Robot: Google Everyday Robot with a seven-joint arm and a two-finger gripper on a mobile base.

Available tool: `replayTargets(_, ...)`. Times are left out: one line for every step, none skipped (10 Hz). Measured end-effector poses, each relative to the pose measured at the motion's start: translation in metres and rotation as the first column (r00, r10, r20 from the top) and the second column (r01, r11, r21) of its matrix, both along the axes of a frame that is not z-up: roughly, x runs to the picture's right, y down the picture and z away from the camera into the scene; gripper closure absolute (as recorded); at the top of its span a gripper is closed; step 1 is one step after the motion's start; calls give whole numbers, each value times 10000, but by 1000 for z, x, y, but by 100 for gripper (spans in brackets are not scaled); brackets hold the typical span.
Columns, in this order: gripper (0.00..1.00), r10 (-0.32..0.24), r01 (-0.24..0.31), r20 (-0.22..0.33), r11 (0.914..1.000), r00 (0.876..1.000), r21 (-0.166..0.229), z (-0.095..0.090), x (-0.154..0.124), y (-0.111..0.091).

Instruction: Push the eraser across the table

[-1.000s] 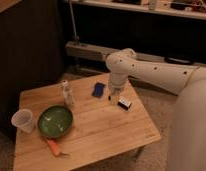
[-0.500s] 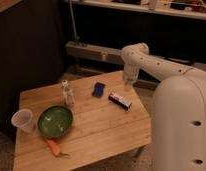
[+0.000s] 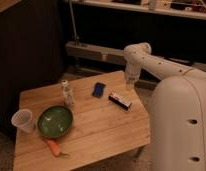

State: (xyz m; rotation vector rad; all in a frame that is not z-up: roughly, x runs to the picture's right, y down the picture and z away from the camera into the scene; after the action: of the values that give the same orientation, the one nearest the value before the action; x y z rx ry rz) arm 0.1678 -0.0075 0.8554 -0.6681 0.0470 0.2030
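The eraser [image 3: 119,100], a small black block with a white strip and a reddish mark, lies on the light wooden table [image 3: 96,135] near its right edge. My gripper [image 3: 129,85] hangs at the end of the white arm just past the table's far right corner, above and a little right of the eraser, apart from it.
A flat blue rectangle [image 3: 98,89] lies left of the eraser. A small clear bottle [image 3: 68,93] stands mid-table. A green bowl [image 3: 55,121], a plastic cup [image 3: 23,120] and an orange carrot-like thing [image 3: 54,148] sit at the left. My white base [image 3: 181,130] fills the right side.
The arm has pulled back from over the eraser toward the far right corner. The eraser still lies where it was.
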Motion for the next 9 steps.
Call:
replayTargets(100,-1,1,-1,10000,10000,-6,0,0,0)
replayTargets(100,1,-1,4,10000,10000,-15,-1,1,1)
replayTargets(100,39,-41,119,9998,9999,169,-1,2,1)
replayTargets(100,332,-370,548,9969,9979,689,-1,5,0)
replayTargets(100,759,-851,1034,9925,9917,876,0,10,0)
replayTargets(100,1091,-1221,1429,9888,9837,863,2,14,0)
replayTargets(100,1485,-1673,2046,9828,9675,777,6,14,-2)
replayTargets(100,1541,-1713,2239,9834,9624,593,8,15,1)
replayTargets(100,1466,-1622,2347,9856,9609,486,13,15,0)
